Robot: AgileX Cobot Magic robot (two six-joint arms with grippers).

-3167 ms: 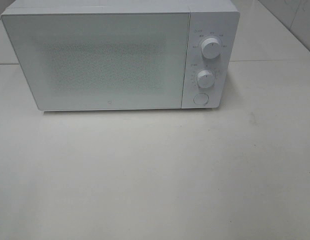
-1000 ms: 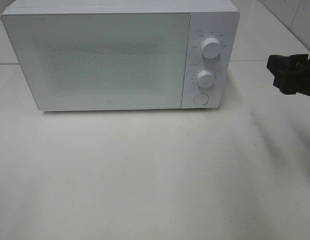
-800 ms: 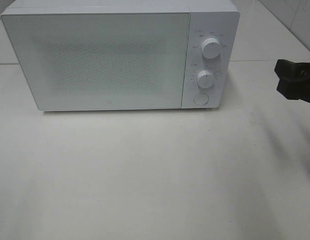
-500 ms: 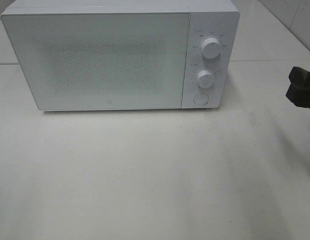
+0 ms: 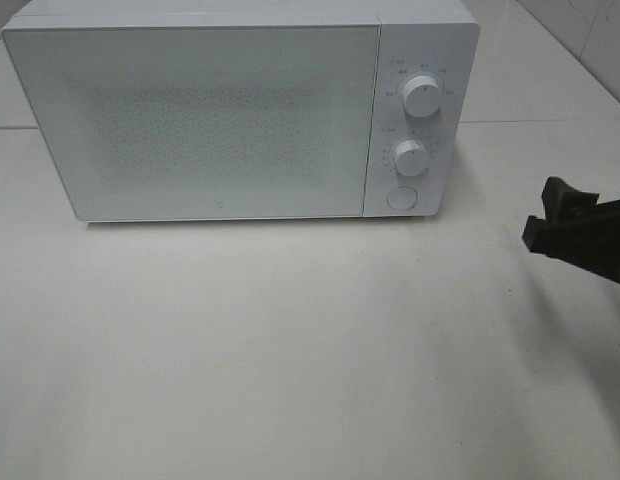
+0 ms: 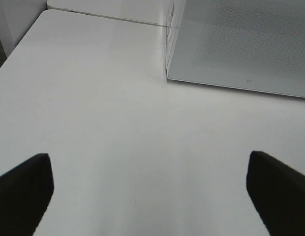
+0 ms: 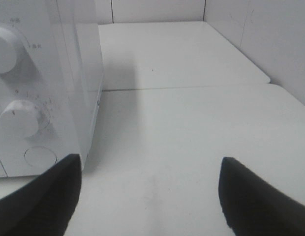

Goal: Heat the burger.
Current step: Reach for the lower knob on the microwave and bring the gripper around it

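A white microwave (image 5: 240,110) is seen at the far side of a pale table (image 5: 290,350), with its frosted door (image 5: 190,120) shut. On the panel to the right of the door, an upper knob (image 5: 421,97), a lower knob (image 5: 411,158) and a round button (image 5: 401,198) are set one below the other. The burger is not shown in any view. Nothing can be made out through the door, so its place cannot be told.

The right gripper (image 5: 543,212) is seen as a dark shape at the right edge of the high view. It is over the table, to the right of the microwave and nearer than its front, apart from it. In the right wrist view its black fingers (image 7: 39,201) are spread apart with nothing held between them, and the knobs and button are seen beyond one finger.

The left gripper (image 6: 148,162) is shown only in the left wrist view. Its fingers (image 6: 22,191) are set wide apart and nothing is gripped. The near left corner of the microwave is seen beyond it across the table.
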